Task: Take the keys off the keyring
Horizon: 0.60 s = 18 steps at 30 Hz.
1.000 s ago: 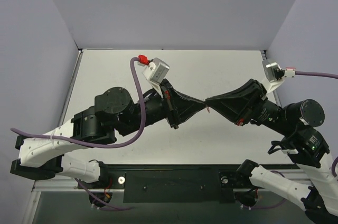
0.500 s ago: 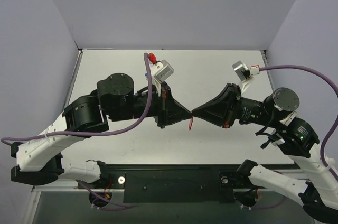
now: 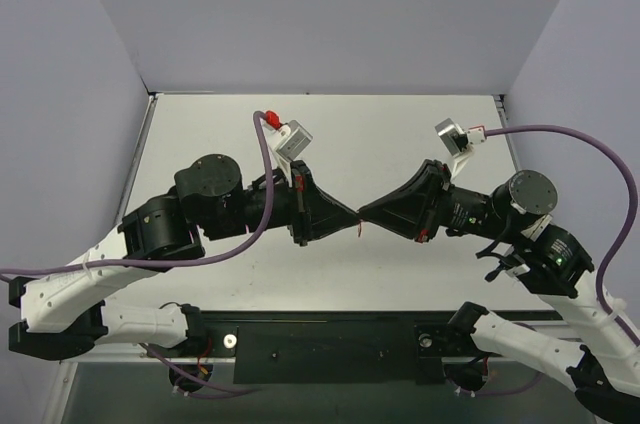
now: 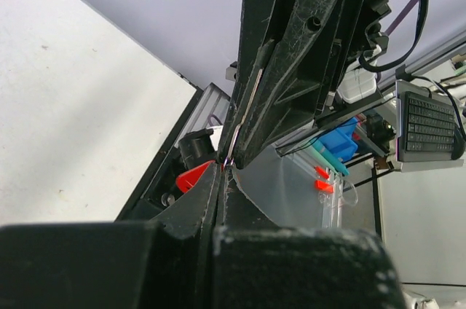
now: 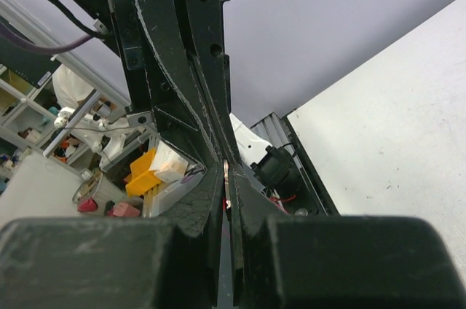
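1. Both arms are up off the table (image 3: 400, 134). The grippers sit nose to nose in mid-air over its middle, roughly level with each other.
2. Left gripper (image 3: 352, 218): fingers pressed together, with only a hairline seam showing in the left wrist view.
3. Keyring (image 4: 193, 176): only its red plastic end shows, poking out right at the left fingertips, on the left side in that view. The ring wire is too small to make out. The left clamp reads as being on the keyring.
4. Right gripper (image 3: 366, 214): fingers together too, with a thin slit between them in the right wrist view.
5. Key (image 5: 227, 175): a thin silver sliver, edge-on, pinched in that slit right at the tip.
6. Top view: the red tag (image 3: 360, 232) hangs just below the spot where the two tips meet, clear of the table surface.
7. The two sets of tips are touching or just beside each other; the exact contact is too small to resolve.
8. Can't tell whether the key is on the ring or off it, because the joint is hidden between the tips.
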Tool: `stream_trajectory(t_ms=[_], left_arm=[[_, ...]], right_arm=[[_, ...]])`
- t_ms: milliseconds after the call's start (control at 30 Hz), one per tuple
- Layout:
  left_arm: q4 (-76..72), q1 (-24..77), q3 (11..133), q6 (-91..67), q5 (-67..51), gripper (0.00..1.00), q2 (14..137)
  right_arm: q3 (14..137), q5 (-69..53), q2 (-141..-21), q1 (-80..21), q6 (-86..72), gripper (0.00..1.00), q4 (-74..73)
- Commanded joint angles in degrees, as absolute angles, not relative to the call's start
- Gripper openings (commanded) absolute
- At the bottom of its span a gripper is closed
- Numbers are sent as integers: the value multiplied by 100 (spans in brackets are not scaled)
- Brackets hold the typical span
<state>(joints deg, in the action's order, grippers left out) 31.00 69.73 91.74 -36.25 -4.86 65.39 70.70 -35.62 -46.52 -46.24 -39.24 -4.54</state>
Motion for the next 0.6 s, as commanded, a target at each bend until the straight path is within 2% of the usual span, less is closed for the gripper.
stream_trajectory(t_ms=[0, 233, 400, 567], left_arm=[[1836, 6917, 9017, -3920, -307, 0, 6459], [3663, 6742, 10387, -3543, -711, 0, 7092], [4315, 6416, 10994, -3358, -1817, 0, 7584], [4781, 6118, 11417, -3199, -2320, 0, 7849]], right_arm=[[6925, -3620, -4667, -4693, -4263, 0, 194], [7391, -3797, -4702, -4702, -3753, 0, -843], [7330, -4174, -4763, -4711, -3850, 0, -826], [7374, -4359, -4781, -4720, -3797, 0, -984]])
